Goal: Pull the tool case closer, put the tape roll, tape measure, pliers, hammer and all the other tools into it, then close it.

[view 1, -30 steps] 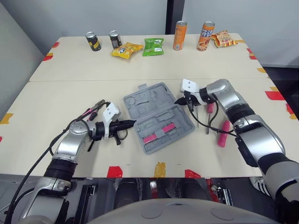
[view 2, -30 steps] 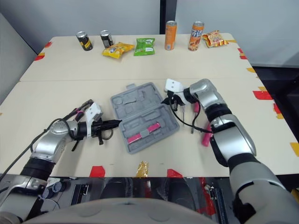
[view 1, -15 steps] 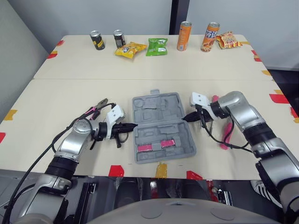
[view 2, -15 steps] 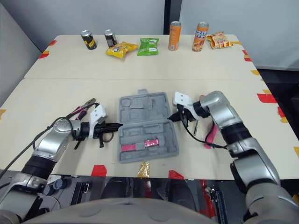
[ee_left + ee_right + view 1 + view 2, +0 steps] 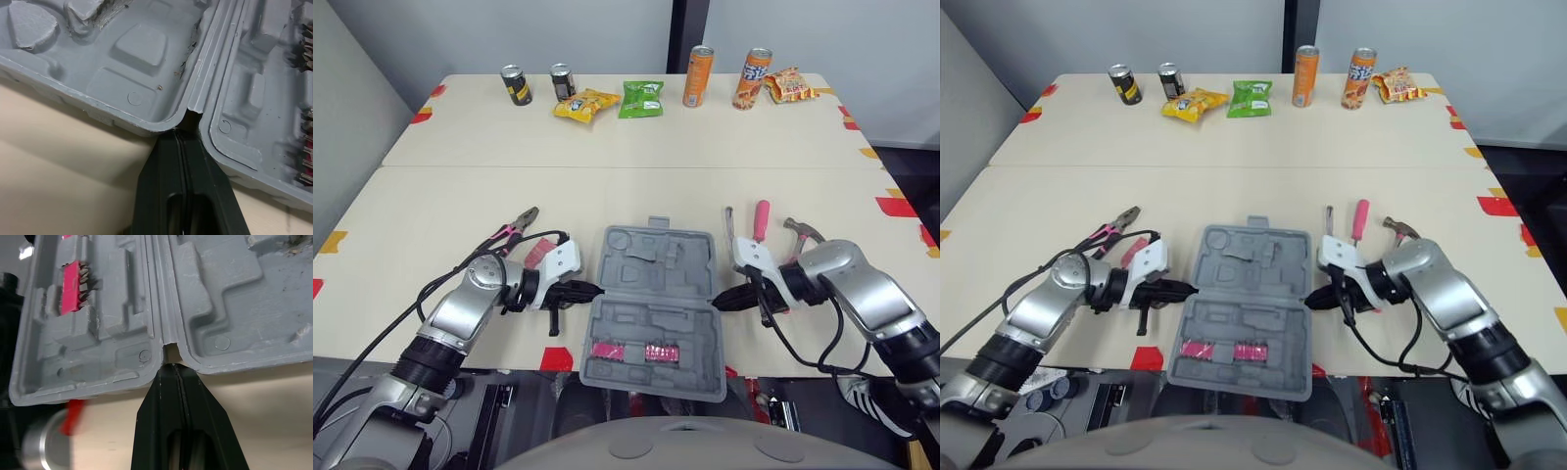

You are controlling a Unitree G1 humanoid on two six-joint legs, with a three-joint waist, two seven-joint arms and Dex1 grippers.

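Observation:
The grey tool case (image 5: 656, 257) lies open at the table's front edge, its near half holding pink bit strips (image 5: 626, 350) and reaching over the edge. My left gripper (image 5: 592, 290) is shut, its tips set into the hinge notch on the case's left side (image 5: 187, 115). On the right side my right gripper (image 5: 718, 302) is shut, tips at the other hinge notch (image 5: 171, 348). Pliers (image 5: 514, 230) with pink handles lie behind my left arm. A pink-handled screwdriver (image 5: 760, 217), a slim metal tool (image 5: 729, 227) and a hammer head (image 5: 800, 229) lie behind my right arm.
Along the far edge stand two dark cans (image 5: 515, 85), two orange cans (image 5: 697, 75), and snack bags in yellow (image 5: 583, 102), green (image 5: 640, 97) and orange (image 5: 790, 83). Red and yellow tape marks dot the table edges (image 5: 894, 207).
The case has slid toward the front edge and turned square to me, with both grippers moving toward me alongside its hinge. The tools on the right now lie behind my right gripper.

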